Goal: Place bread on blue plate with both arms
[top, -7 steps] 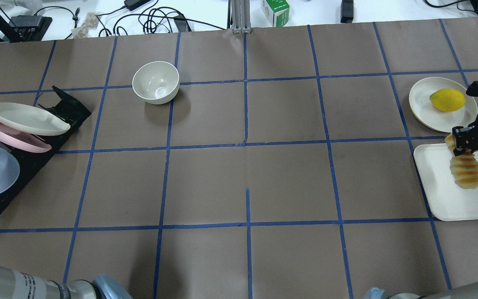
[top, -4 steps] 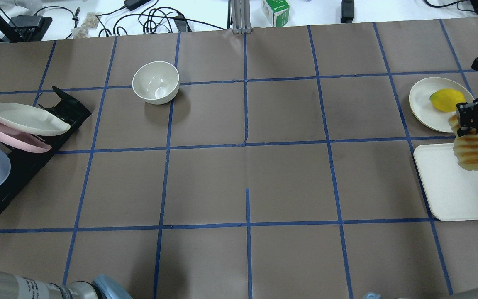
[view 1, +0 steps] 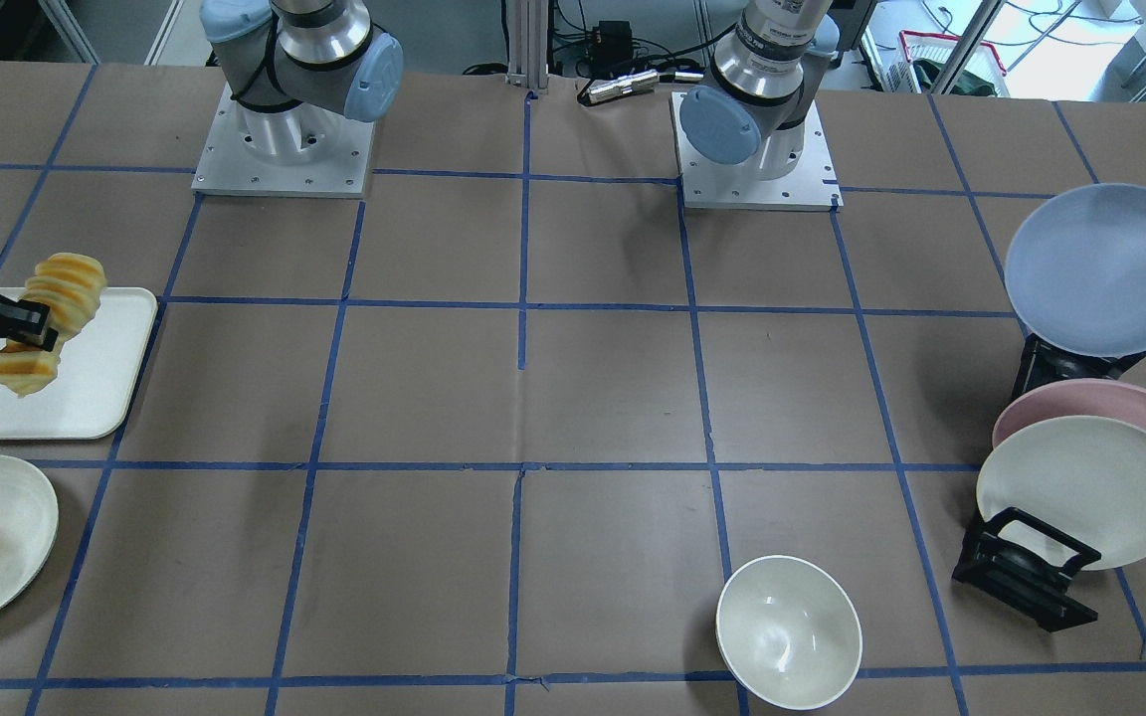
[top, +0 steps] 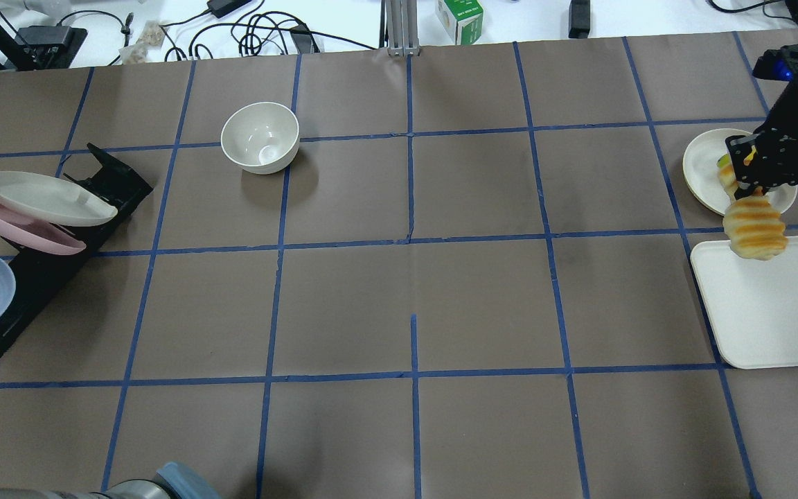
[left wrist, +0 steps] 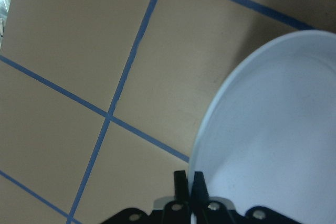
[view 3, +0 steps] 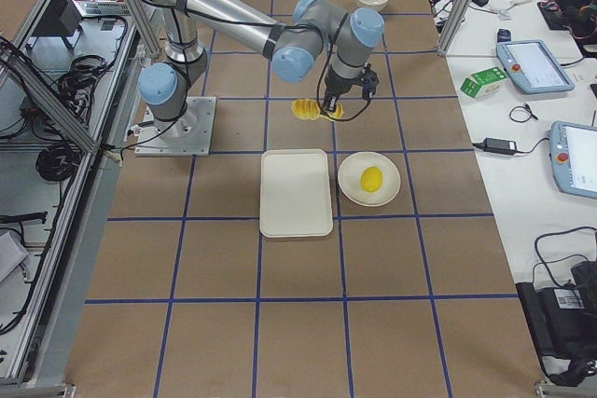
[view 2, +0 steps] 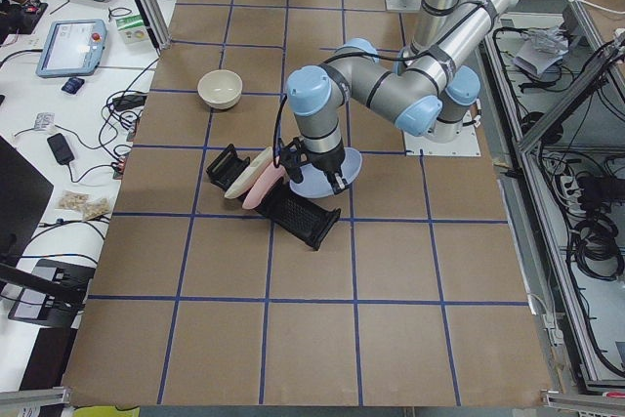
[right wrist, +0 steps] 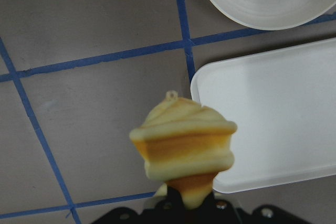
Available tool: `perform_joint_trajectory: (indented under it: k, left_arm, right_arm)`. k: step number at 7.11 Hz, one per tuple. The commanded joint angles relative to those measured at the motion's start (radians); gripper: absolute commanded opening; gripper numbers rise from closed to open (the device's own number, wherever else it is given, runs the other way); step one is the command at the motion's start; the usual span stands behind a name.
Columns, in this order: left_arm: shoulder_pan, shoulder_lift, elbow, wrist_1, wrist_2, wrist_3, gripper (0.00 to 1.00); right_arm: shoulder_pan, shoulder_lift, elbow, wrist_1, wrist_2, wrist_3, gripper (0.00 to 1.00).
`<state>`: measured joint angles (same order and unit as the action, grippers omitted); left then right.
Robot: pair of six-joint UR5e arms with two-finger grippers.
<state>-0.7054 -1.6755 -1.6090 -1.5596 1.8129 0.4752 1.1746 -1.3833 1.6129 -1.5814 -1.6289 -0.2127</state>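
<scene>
over blue-taped brown paper (top: 482,305), right hand (top: 745,187) clamps bread (top: 754,227), left hand (left wrist: 188,182) pinches blue plate (left wrist: 273,129).

table cover (top: 350,187): matt brown paper, blue tape lines | bread (top: 756,235): ridged, matt | blue plate (view 1: 1100,268): smooth, matt | bowl (view 1: 789,631): smooth, glossy | rack (view 1: 1026,577) beside bowl: black plastic | left arm (view 2: 391,95): brushed metal, blue plastic caps

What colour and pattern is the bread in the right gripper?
The bread: golden-orange bands on pale yellow, best in the right wrist view.
</scene>
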Motion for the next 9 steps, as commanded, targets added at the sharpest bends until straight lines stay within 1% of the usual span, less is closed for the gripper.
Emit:
perform_joint_trajectory:
  k: [1, 2, 3, 4, 5, 6, 7, 8, 9]
  left_arm:
    - [-0.104, 0.042, -0.005, -0.225, -0.102, 0.013, 0.00]
    - [-0.221, 0.034, -0.008, -0.226, -0.151, -0.018, 0.00]
    - [-0.347, 0.025, -0.029, -0.205, -0.220, -0.082, 0.00]
    - [-0.446, 0.017, -0.076, -0.113, -0.321, -0.184, 0.00]
    - [-0.524, 0.008, -0.163, 0.035, -0.396, -0.293, 0.00]
    - [-0.621, -0.010, -0.286, 0.238, -0.449, -0.396, 0.00]
    - [-0.714, -0.032, -0.386, 0.477, -0.457, -0.535, 0.00]
    - [-0.779, -0.065, -0.417, 0.613, -0.498, -0.638, 0.00]
    - [-0.851, -0.099, -0.417, 0.659, -0.517, -0.718, 0.00]
  right_arm:
    - [0.042, -0.019, -0.007, 0.009, 0.023, 0.074, 0.00]
    - [0.052, -0.019, -0.010, 0.009, 0.050, 0.085, 0.00]
    - [0.056, -0.019, -0.010, 0.009, 0.084, 0.119, 0.00]
    - [0.066, -0.023, -0.013, 0.011, 0.096, 0.122, 0.00]
    - [0.085, -0.037, -0.011, 0.008, 0.099, 0.124, 0.00]
    - [0.112, -0.040, -0.011, 0.009, 0.099, 0.157, 0.00]
    - [0.147, -0.039, -0.010, 0.009, 0.095, 0.206, 0.00]
    - [0.198, -0.039, -0.011, 0.001, 0.102, 0.211, 0.00]
    - [0.276, -0.037, -0.011, -0.012, 0.101, 0.252, 0.00]
